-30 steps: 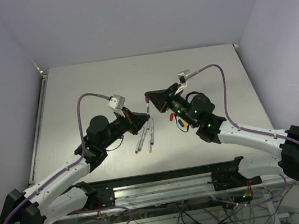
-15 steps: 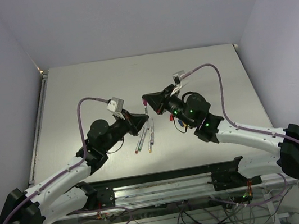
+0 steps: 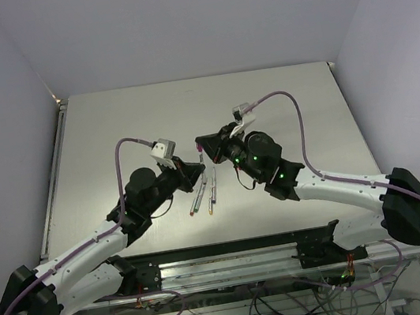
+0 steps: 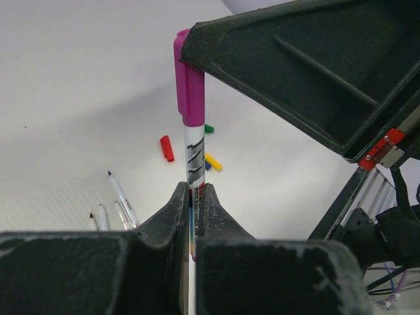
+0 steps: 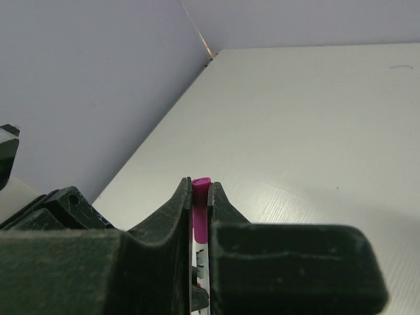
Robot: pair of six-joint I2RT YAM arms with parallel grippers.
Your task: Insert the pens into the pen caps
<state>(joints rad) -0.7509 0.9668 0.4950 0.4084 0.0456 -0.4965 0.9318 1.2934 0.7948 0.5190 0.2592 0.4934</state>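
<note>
My left gripper (image 4: 195, 191) is shut on the barrel of a grey-silver pen (image 4: 194, 157) and holds it upright above the table. A magenta cap (image 4: 189, 92) sits on the pen's top end. My right gripper (image 5: 200, 187) is shut on that same magenta cap (image 5: 200, 205), with the pen's barrel showing just below it. In the top view the two grippers meet tip to tip, left (image 3: 198, 165) and right (image 3: 200, 146). Several uncapped pens (image 3: 202, 194) lie on the table below; they also show in the left wrist view (image 4: 122, 197).
Loose caps lie on the table under the right arm: red (image 4: 167, 148), green (image 4: 209, 128), yellow (image 4: 213, 161), with a blue one partly hidden behind the yellow. The right gripper's finger (image 4: 295, 72) fills the upper right of the left wrist view.
My right gripper has moved left and closer to the left gripper. The left gripper has shifted slightly left with the pen. Both stay shut.
</note>
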